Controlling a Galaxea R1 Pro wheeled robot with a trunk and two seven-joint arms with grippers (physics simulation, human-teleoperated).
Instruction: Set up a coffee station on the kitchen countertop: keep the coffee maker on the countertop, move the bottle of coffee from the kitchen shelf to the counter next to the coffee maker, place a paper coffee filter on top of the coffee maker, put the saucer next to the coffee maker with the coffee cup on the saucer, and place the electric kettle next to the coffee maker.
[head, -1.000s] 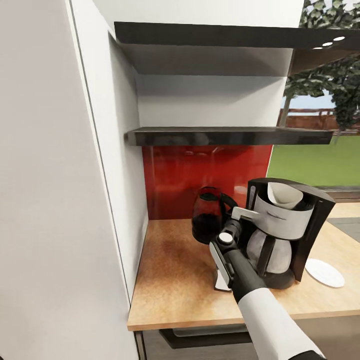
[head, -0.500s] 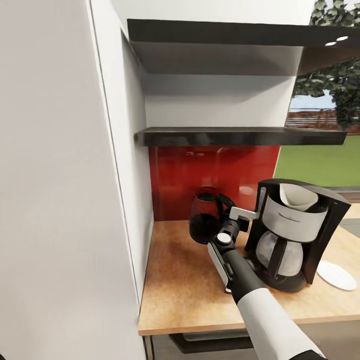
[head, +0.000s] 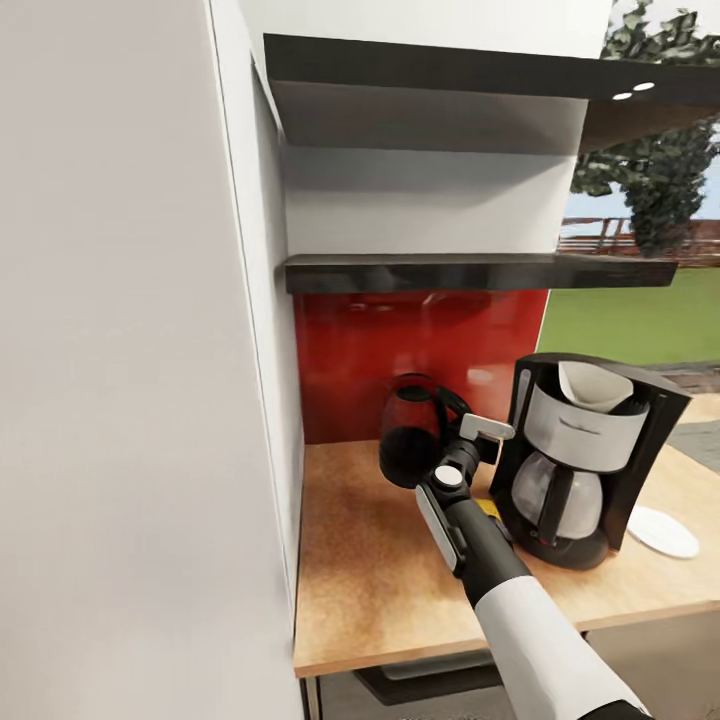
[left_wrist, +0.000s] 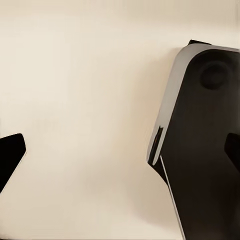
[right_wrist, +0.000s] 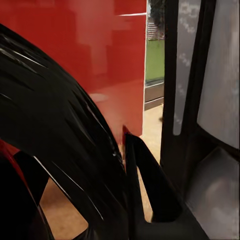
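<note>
A: Fig., head view. What sits on the kitchen countertop (head: 370, 560)?

B: Coffee maker (head: 585, 455) at R, black body, white paper coffee filter (head: 592, 388) in its top basket. Electric kettle (head: 415, 440), dark red, stands just L of it, near the red backsplash (head: 400, 350). Saucer (head: 662, 531) lies flat on the counter to the R of the machine, close to it. A bit of yellow shows betw. arm and machine base; can't tell what it is.

A: And the arm?

B: Right gripper (head: 482, 432) reaches in betw. kettle and coffee maker, at the kettle's handle side. Right wrist view: kettle's black handle (right_wrist: 65, 150) looms very close, coffee maker wall (right_wrist: 192, 100) alongside. Whether the fingers are spread or pinching the handle: can't tell.

A: Left side?

B: Left wrist view: left gripper (left_wrist: 120, 150), dark fingertips (left_wrist: 10, 155) at opp. edges, wide apart, nothing betw. them, pale surface behind.

A: Above the counter?

B: Kitchen shelf (head: 470, 272), thin, black, w/ a second one (head: 450, 65) higher up.
</note>
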